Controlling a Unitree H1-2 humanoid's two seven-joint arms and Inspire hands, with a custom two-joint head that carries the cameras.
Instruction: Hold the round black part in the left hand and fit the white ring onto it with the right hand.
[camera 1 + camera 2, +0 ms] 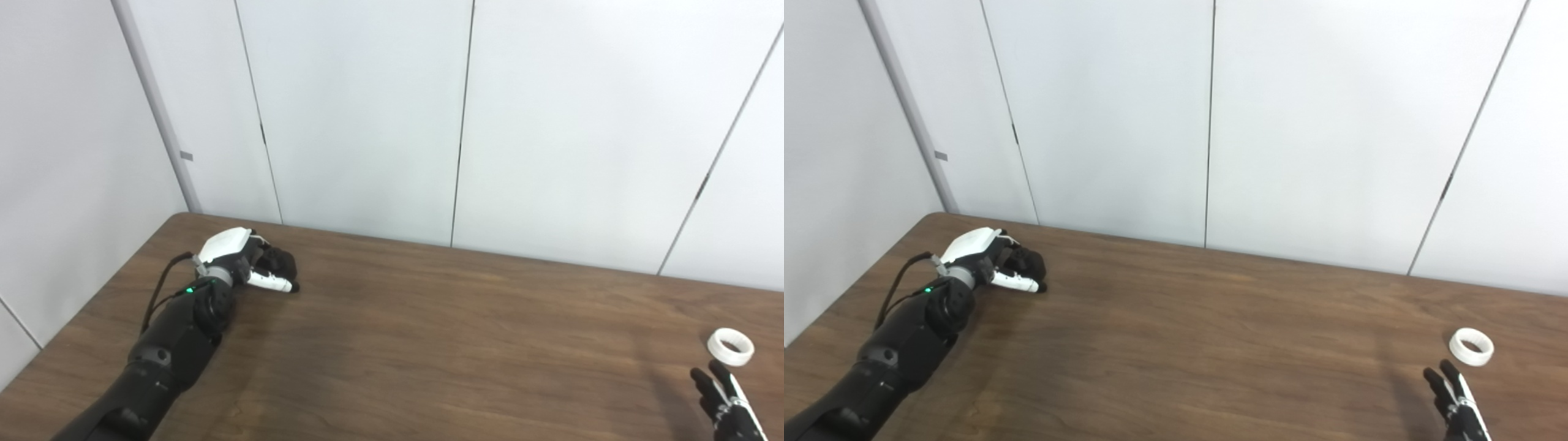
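Note:
The round black part (283,263) rests on the wooden table (429,331) at the far left. My left hand (248,260) is wrapped around it, fingers curled over its far side and the white thumb along its near side, so much of it is hidden. The white ring (730,346) lies flat on the table at the far right. Only the fingers of my right hand (723,398) show, at the bottom right corner. They are spread and hold nothing, with their tips just short of the ring on its near side.
White wall panels (367,122) rise directly behind the table's far edge. The table's left edge runs diagonally close beside my left arm (165,355). A black cable (160,288) loops off the left wrist.

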